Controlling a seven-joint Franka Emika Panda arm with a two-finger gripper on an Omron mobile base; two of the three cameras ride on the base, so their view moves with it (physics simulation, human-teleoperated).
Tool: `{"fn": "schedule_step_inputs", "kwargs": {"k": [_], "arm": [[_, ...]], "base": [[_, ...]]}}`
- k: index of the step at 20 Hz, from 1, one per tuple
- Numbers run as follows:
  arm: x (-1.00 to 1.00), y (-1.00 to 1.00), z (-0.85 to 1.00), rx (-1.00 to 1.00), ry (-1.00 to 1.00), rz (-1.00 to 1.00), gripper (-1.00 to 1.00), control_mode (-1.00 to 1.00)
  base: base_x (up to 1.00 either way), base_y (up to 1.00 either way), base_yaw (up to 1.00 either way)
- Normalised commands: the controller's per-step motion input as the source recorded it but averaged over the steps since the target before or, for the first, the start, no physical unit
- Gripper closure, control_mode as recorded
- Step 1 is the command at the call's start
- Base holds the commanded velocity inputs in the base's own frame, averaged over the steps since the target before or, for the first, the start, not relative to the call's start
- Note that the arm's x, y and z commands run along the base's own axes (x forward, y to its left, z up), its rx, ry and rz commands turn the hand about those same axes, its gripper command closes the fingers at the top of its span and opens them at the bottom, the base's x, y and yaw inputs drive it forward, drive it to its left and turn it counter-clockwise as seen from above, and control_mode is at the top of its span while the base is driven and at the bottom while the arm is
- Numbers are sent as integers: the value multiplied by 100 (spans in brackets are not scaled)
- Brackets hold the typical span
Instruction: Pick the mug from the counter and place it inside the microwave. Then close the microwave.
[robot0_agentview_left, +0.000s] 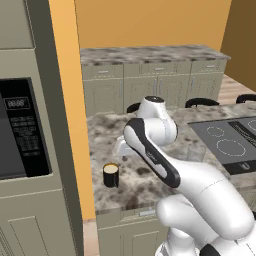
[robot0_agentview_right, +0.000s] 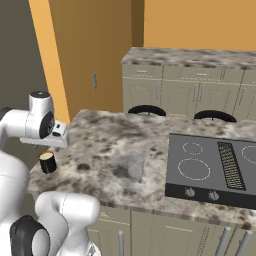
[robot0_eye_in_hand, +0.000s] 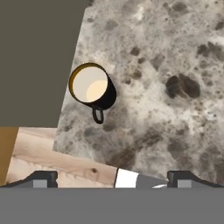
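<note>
- Gripper (robot0_eye_in_hand: 112, 178) hangs over the counter (robot0_agentview_left: 145, 180), jaws spread wide, nothing between them.
- The mug (robot0_eye_in_hand: 92, 87) stands upright just off to its left, near the counter's left edge, handle pointing at the near edge.
- Risk: descending off-centre, a finger could clip the rim and knock it over the edge.
- The microwave (robot0_agentview_left: 17, 130) waits far left, across a gap.
</note>
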Motion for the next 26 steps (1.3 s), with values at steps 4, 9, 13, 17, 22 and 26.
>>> {"fn": "schedule_step_inputs", "kwargs": {"k": [4,9,13,17,22,26], "arm": [[4,30,-24,2,-3,0,-100,-100],[2,30,-30,0,0,0,-100,-100],[14,16,-34,0,-3,0,-100,-100],[4,2,-13,-1,-10,0,-100,-100],[0,9,-9,-3,-6,0,-100,-100],[0,14,-1,-2,-3,0,-100,-100]], "base": [[0,0,0],[0,0,0],[0,0,0],[0,0,0],[0,0,0],[0,0,0]]}}
